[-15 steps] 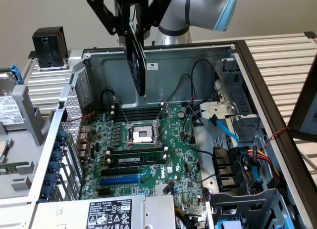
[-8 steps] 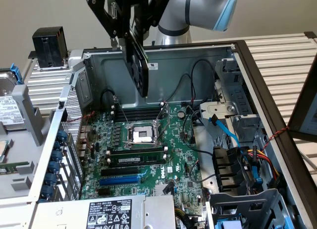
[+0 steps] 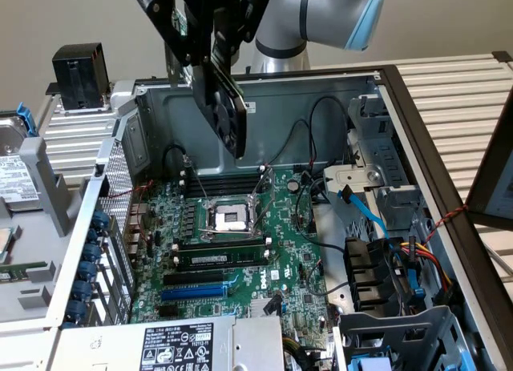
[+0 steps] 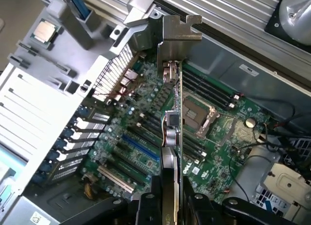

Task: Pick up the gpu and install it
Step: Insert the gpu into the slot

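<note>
**Q:** What does the claw [image 3: 210, 54] hold?
**A:** The claw, at the top of the exterior view, is clamped on the gpu [image 3: 225, 114], with one finger on each face of the card. The wrist view shows the same card edge-on between the fingers.

**Q:** Where is the gpu relative to the case?
**A:** It hangs tilted in the air above the open computer case [image 3: 321, 90]. It is over the motherboard [image 3: 280, 251], above the bare processor socket [image 3: 231, 219], and touches neither. It is not seated in any slot. In the wrist view its metal bracket [image 4: 177, 33] is at the end far from the claw.

**Q:** What lies on the board below?
**A:** A memory stick [image 3: 220, 260] sits in a slot just beside the socket. A blue expansion slot [image 3: 196, 291] lies between that stick and the power supply [image 3: 176, 343].

**Q:** What stands outside the case?
**A:** A black finned block [image 3: 78, 76] rests on the slatted counter [image 3: 457, 82], at the exterior view's left.
</note>
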You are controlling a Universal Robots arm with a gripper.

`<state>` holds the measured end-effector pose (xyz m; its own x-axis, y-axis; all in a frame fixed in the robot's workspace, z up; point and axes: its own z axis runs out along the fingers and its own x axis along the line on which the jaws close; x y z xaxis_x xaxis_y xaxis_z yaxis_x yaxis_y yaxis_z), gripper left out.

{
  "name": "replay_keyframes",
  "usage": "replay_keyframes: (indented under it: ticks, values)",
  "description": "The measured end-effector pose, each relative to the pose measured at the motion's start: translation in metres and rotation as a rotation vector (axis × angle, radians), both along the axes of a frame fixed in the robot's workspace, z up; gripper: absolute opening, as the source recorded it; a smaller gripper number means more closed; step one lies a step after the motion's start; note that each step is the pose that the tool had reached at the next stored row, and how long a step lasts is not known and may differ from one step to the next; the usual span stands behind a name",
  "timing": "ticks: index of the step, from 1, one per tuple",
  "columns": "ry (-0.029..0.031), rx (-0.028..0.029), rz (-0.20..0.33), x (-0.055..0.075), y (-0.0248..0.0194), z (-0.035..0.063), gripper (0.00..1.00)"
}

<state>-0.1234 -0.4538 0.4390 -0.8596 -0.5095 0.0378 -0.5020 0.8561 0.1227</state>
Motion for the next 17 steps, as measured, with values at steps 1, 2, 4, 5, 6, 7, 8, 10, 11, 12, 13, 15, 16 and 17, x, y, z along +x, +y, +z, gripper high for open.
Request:
replay_keyframes:
  ticks: [1, 2, 4, 5, 6, 7, 8, 10, 11, 12, 13, 15, 16, 17]
  values:
    - [-0.0009, -0.0001, 0.019, 0.0, 0.0, -0.0001, 0.27]
    - [-0.0018, -0.0003, 0.037, 0.0, 0.0, -0.0003, 0.27]
    - [-0.0042, -0.002, 0.073, 0.0, 0.0, -0.0008, 0.27]
    - [-0.0056, -0.0029, 0.091, 0.0, 0.0, -0.0013, 0.27]
    - [-0.0074, -0.0039, 0.11, 0.0, 0.0, -0.0018, 0.27]
    - [-0.0093, -0.005, 0.127, 0.0, 0.0, -0.0023, 0.27]
    - [-0.0113, -0.0062, 0.145, 0.0, 0.0, -0.0027, 0.27]
    - [-0.0155, -0.0088, 0.179, 0.0, 0.0, -0.0036, 0.27]
    - [-0.0174, -0.01, 0.196, 0.0, 0.0, -0.004, 0.27]
    - [-0.0191, -0.0115, 0.212, 0.0, 0.0, -0.0044, 0.27]
    - [-0.0206, -0.013, 0.23, 0.0, 0.0, -0.0049, 0.27]
    - [-0.0225, -0.0161, 0.262, 0.0, 0.0, -0.0057, 0.27]
    - [-0.0234, -0.0179, 0.28, 0.0, 0.0, -0.0062, 0.27]
    - [-0.0241, -0.0197, 0.295, 0.0, 0.0, -0.0066, 0.27]
